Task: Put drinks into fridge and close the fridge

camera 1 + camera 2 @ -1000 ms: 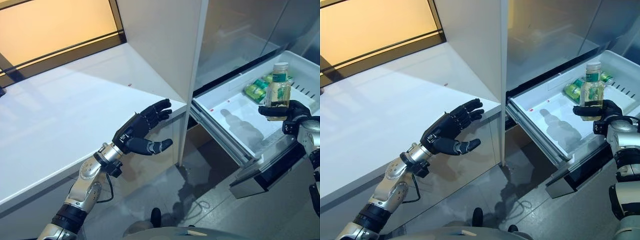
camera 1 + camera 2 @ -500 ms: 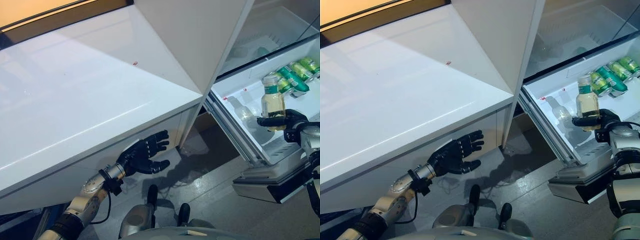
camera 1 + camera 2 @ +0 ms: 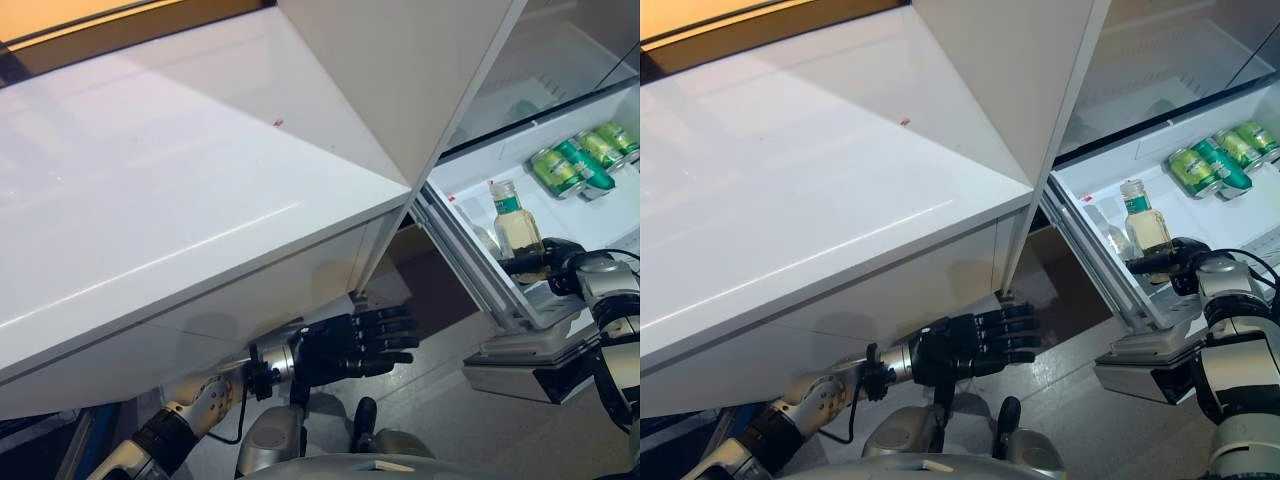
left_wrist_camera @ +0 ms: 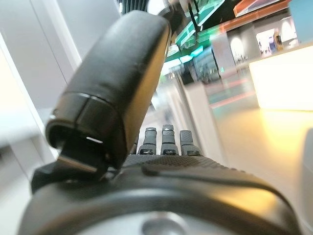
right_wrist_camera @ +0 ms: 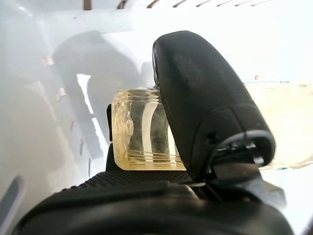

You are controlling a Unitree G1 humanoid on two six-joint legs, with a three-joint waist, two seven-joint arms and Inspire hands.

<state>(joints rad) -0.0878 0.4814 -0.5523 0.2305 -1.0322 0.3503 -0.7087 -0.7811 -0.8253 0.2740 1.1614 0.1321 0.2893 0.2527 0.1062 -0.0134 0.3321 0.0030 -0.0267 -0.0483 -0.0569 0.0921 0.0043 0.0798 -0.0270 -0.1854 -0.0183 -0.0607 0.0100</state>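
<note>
A clear bottle of pale yellow drink (image 3: 517, 228) with a white cap and green label is held tilted in my right hand (image 3: 556, 262), whose fingers and thumb curl round its lower part (image 5: 142, 129). It hangs low inside the pulled-out white fridge drawer (image 3: 468, 178), near the drawer's front corner. Several green cans (image 3: 577, 158) lie at the drawer's far end. My left hand (image 3: 355, 340) is open with straight fingers, held low in front of the white counter's face, holding nothing.
A white counter (image 3: 180, 180) fills the left and centre. A tall white fridge side panel (image 3: 400, 70) rises between the counter and the drawer. A glass shelf (image 3: 540, 60) lies above the drawer. Grey floor (image 3: 440, 400) shows below.
My right hand has lowered the bottle deeper into the drawer. My left hand has moved right and lower along the counter's front, fingers still straight.
</note>
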